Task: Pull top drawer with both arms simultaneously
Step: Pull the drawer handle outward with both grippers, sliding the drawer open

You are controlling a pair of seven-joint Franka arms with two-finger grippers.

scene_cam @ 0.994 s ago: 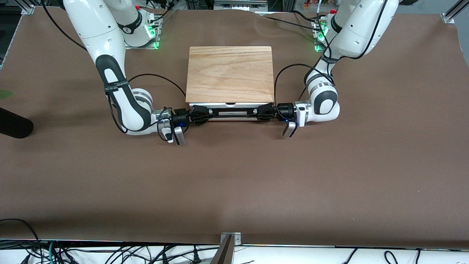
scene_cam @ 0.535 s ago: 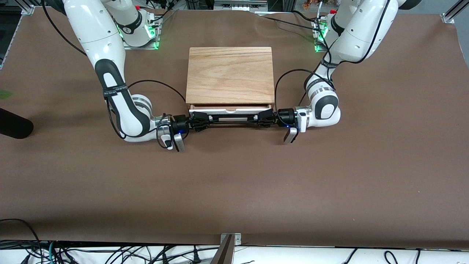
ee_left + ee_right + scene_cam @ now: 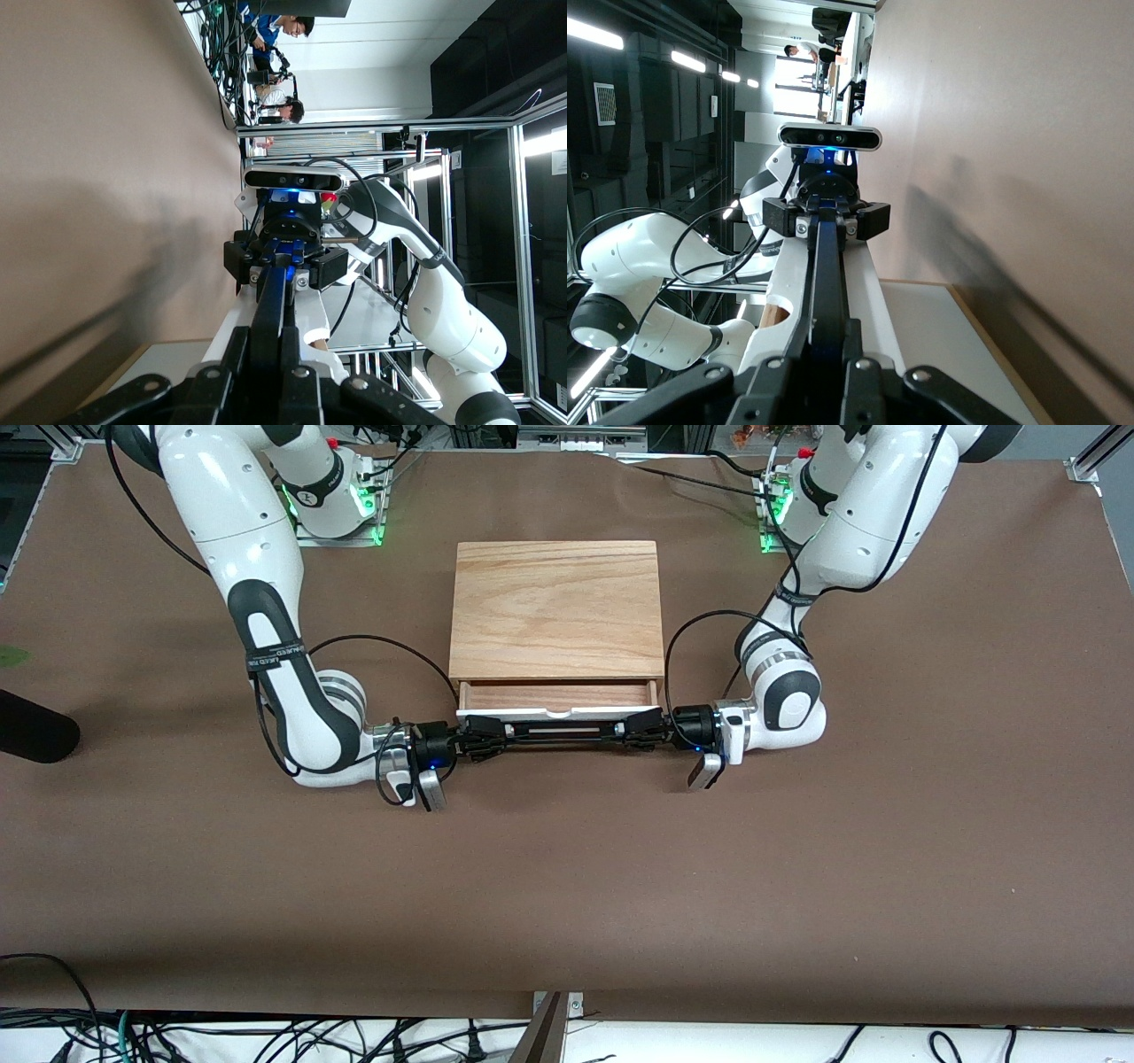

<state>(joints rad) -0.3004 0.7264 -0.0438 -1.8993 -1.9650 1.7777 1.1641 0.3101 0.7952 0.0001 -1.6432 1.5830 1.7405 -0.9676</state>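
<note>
The top drawer [image 3: 558, 695] sits in a small cabinet [image 3: 556, 607] in the middle of the brown table [image 3: 567, 886], and it is partly out, so its reddish wood inside shows under the cabinet's wooden top. The left pincer [image 3: 640, 728] is closed on the end of the black handle [image 3: 560, 730] toward the left arm's end of the table. The right pincer [image 3: 483, 737] is closed on the handle's end toward the right arm's end of the table. I think the pull is under way but not finished. Next, both arms should pull evenly toward the front camera so the drawer does not twist or jam. The cabinet's front below the drawer is hidden. In the wrist views each arm's own fingertips are in view at the lower middle, and the drawer front is plain to see.
</note>
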